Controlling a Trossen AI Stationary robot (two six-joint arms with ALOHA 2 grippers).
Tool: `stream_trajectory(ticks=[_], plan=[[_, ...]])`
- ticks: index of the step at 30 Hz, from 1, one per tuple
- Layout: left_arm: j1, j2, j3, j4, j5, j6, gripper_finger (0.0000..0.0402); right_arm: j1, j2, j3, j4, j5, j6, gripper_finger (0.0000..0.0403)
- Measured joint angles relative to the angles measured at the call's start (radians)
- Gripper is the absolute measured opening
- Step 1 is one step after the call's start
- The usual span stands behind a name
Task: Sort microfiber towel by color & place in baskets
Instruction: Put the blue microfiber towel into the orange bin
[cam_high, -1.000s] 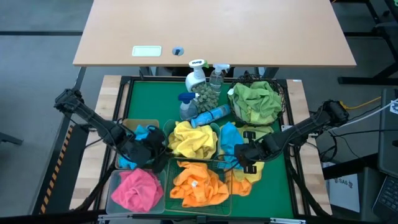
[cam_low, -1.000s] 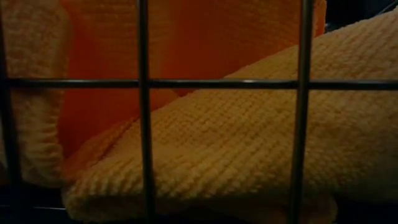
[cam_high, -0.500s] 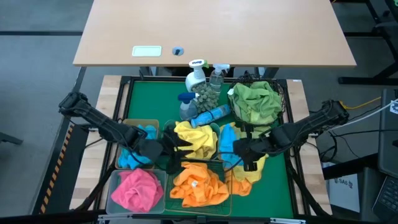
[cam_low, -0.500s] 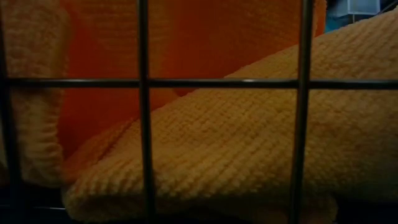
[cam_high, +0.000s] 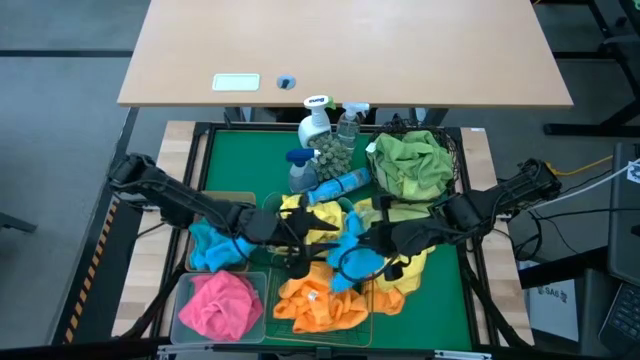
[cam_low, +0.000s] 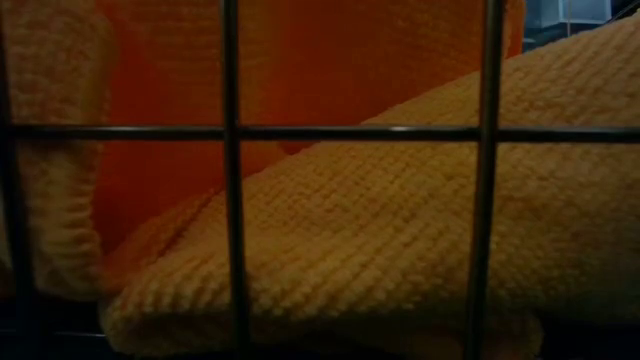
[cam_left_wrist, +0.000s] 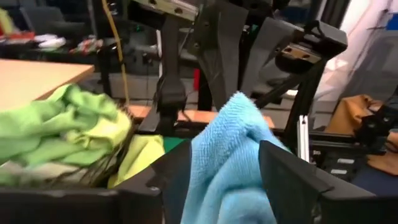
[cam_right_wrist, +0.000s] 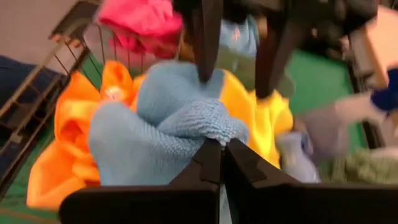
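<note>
Sorting is nearing done: right tool (cam_high: 352, 262) is gripping a blue towel (cam_high: 357, 250) mid-table, passing it into the open left tool (cam_high: 300, 245); pink towel (cam_high: 217, 304), some orange towels (cam_high: 318, 303), some green towels (cam_high: 410, 163) are lying binned.

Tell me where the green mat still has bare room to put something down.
Bare green mat shows left of the spray bottles, behind the tan tray. A thin strip runs along the right edge. The middle is crowded: both pincers meet at the light blue towel over the baskets.
</note>
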Motion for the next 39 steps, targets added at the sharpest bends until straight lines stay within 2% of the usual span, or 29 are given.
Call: stream_trajectory(ticks=[9,17,21,26,28,30,35,39], plan=[[0.041,0.075,0.0,0.137,0.129,0.029,0.0197,0.0,0.002,0.0,0.201,0.015,-0.14,0.0004],[0.048,0.093,-0.001,0.19,0.13,0.03,0.019,0.0,0.002,0.0,0.271,0.02,-0.206,0.0005],[0.048,0.093,0.0,0.193,0.122,0.031,0.0152,0.0,0.002,0.0,0.268,0.02,-0.205,0.0005],[0.048,0.086,0.0,0.186,0.122,0.031,0.0066,0.0,0.002,0.0,0.268,0.02,-0.204,0.0009],[0.048,0.078,-0.001,0.186,0.122,0.031,0.0027,0.0,0.002,0.0,0.269,0.02,-0.201,0.0024],[0.047,0.062,-0.001,0.173,0.123,0.03,0.001,0.0,0.002,0.0,0.269,0.02,-0.179,0.0052],[0.031,-0.015,-0.001,0.043,0.102,0.006,0.0009,0.001,0.002,0.044,0.22,0.084,-0.168,0.0134],[0.006,-0.115,-0.001,-0.101,0.061,-0.043,0.0005,0.001,0.002,0.135,0.104,0.091,-0.159,0.018]])
